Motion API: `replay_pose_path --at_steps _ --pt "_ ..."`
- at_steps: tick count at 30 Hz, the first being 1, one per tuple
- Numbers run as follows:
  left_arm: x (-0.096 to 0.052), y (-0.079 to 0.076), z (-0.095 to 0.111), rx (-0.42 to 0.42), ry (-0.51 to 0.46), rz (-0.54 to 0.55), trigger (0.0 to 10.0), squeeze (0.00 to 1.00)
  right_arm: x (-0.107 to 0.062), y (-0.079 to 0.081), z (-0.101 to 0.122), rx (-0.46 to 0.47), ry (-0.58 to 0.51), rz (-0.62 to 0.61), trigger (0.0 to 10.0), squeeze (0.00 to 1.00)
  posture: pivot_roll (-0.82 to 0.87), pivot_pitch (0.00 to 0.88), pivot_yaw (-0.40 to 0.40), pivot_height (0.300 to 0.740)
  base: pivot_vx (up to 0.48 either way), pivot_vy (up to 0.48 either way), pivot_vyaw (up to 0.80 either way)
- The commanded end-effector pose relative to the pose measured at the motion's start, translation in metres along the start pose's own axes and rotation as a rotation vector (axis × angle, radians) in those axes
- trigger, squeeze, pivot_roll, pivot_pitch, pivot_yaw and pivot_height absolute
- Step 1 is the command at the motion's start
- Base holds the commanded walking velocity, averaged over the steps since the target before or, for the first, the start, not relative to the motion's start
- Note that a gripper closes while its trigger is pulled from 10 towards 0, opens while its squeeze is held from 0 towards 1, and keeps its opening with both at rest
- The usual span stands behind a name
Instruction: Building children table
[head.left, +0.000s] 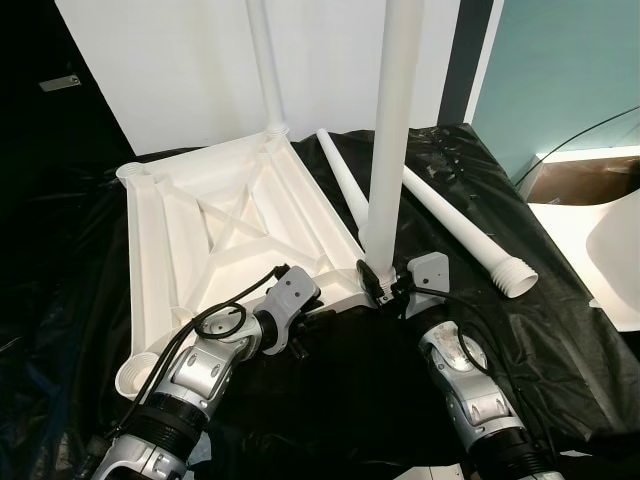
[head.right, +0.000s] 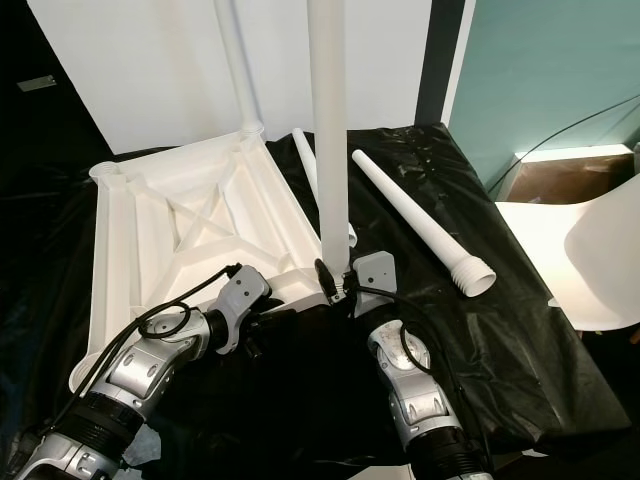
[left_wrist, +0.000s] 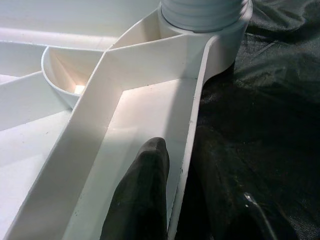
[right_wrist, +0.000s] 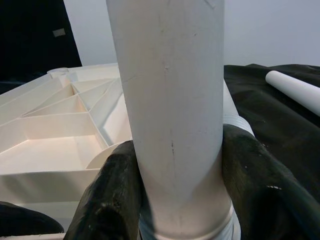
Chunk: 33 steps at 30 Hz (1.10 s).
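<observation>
Nearest to us, we are gripping with the right gripper (right_wrist: 175, 200), its jaws closed around the base of the tall upright white plastic table leg (head.left: 392, 130), one black finger (right_wrist: 107, 195) pressing on each side of the tube just above its threaded end. That leg is standing in the near right corner socket of the upside-down white ribbed plastic children's table (head.left: 215, 235), which is lying on the black plastic sheet (head.left: 540, 340) covering the tabletop. Beside it, the left gripper (head.left: 300, 335) is clamping the table's near edge wall close to the same corner; in the left wrist view one finger (left_wrist: 142, 200) is lying inside the frame against the wall while the other is sitting outside on the sheet, so the jaws are narrow and holding the rim. Further back on our right, a loose white tapered leg with a threaded end (head.left: 470, 235) is lying flat on the sheet, well apart from the table, and another loose white leg (head.left: 340, 175) is lying just beside the table's right edge, partly hidden behind the upright one. At the far corner of the table, a second upright white leg (head.left: 265, 65) is standing in its socket, in front of the white wall panel (head.left: 170, 70).
</observation>
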<state>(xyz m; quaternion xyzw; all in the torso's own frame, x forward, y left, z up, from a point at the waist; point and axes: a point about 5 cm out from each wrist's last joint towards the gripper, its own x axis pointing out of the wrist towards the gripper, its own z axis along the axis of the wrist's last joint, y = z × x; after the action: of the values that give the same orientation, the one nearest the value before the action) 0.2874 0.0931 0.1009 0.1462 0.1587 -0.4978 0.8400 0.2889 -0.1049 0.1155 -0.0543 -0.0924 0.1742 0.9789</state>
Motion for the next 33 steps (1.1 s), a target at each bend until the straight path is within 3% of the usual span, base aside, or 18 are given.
replay_pose_path --at_steps 1,3,4,5,10,11,13,14,15,25,26,27,28,29,33 --pt "0.003 -0.016 -0.010 0.012 0.047 -0.161 10.0 0.00 -0.001 -0.015 -0.006 -0.048 0.035 -0.070 4.7 0.00 -0.01 0.000 0.079 0.740 0.000 0.000 0.00" --pt "0.003 -0.016 -0.010 0.012 0.047 -0.161 10.0 0.00 -0.001 -0.015 -0.006 -0.048 0.035 -0.070 4.7 0.00 -0.01 0.000 0.079 0.740 0.000 0.000 0.00" --pt "0.003 -0.016 -0.010 0.012 0.047 -0.157 10.0 0.00 0.000 -0.012 -0.006 -0.050 0.033 -0.050 10.0 0.00 -0.01 0.000 0.078 0.740 0.000 0.000 0.00" --pt "0.003 -0.015 -0.010 0.012 0.047 -0.155 10.0 0.00 0.001 -0.010 -0.006 -0.029 0.031 -0.028 10.0 1.00 -0.01 0.000 0.075 0.740 0.000 0.000 0.00" --pt "0.004 -0.017 -0.011 0.009 0.045 -0.153 10.0 0.00 0.004 -0.009 -0.004 -0.046 0.036 0.070 10.0 1.00 -0.01 0.000 0.072 0.740 0.000 0.000 0.00" --pt "0.004 -0.017 -0.011 0.008 0.044 -0.153 10.0 0.00 0.006 -0.011 -0.004 -0.060 0.039 0.113 10.0 0.14 -0.01 0.000 0.068 0.740 0.000 0.000 0.00" --pt "0.004 -0.017 -0.011 0.008 0.044 -0.153 10.0 0.00 0.006 -0.011 -0.004 -0.060 0.039 0.113 10.0 0.14 -0.01 0.000 0.068 0.740 0.000 0.000 0.00" --pt "0.004 -0.017 -0.011 0.008 0.045 -0.154 10.0 0.00 0.008 -0.013 -0.001 -0.074 0.034 0.162 10.0 0.00 -0.01 0.000 0.068 0.740 0.000 0.000 0.00" --pt "0.006 -0.017 -0.011 0.010 0.045 -0.156 10.0 0.00 0.011 -0.018 0.003 -0.110 0.027 0.246 10.0 0.00 -0.02 0.000 0.070 0.740 0.000 0.000 0.00" --pt "0.009 -0.018 -0.009 0.010 0.036 -0.159 10.0 0.00 0.019 -0.023 0.009 -0.174 0.036 0.450 10.0 0.00 -0.03 0.000 0.068 0.740 0.000 0.000 0.00" --pt "0.009 -0.018 -0.009 0.011 0.036 -0.160 10.0 0.00 0.019 -0.022 0.009 -0.178 0.053 0.504 4.7 0.00 -0.03 0.000 0.068 0.740 0.000 0.000 0.00" --pt "0.009 -0.018 -0.009 0.009 0.034 -0.158 10.0 0.00 0.020 -0.022 0.008 -0.175 0.069 0.542 2.3 0.00 -0.03 0.000 0.068 0.740 0.000 0.000 0.00" --pt "0.009 -0.018 -0.009 0.009 0.034 -0.158 10.0 0.00 0.020 -0.022 0.008 -0.175 0.069 0.542 2.3 0.00 -0.03 0.000 0.068 0.740 0.000 0.000 0.00" --pt "0.008 -0.017 -0.009 0.007 0.033 -0.154 10.0 0.00 0.020 -0.023 0.007 -0.172 0.079 0.561 0.0 0.00 -0.03 0.000 0.068 0.740 0.000 0.000 0.00" --pt "0.007 -0.018 -0.010 0.006 0.038 -0.152 10.0 0.00 0.019 -0.024 0.006 -0.155 0.097 0.580 0.0 0.00 -0.01 0.000 0.062 0.740 0.000 0.000 0.00"
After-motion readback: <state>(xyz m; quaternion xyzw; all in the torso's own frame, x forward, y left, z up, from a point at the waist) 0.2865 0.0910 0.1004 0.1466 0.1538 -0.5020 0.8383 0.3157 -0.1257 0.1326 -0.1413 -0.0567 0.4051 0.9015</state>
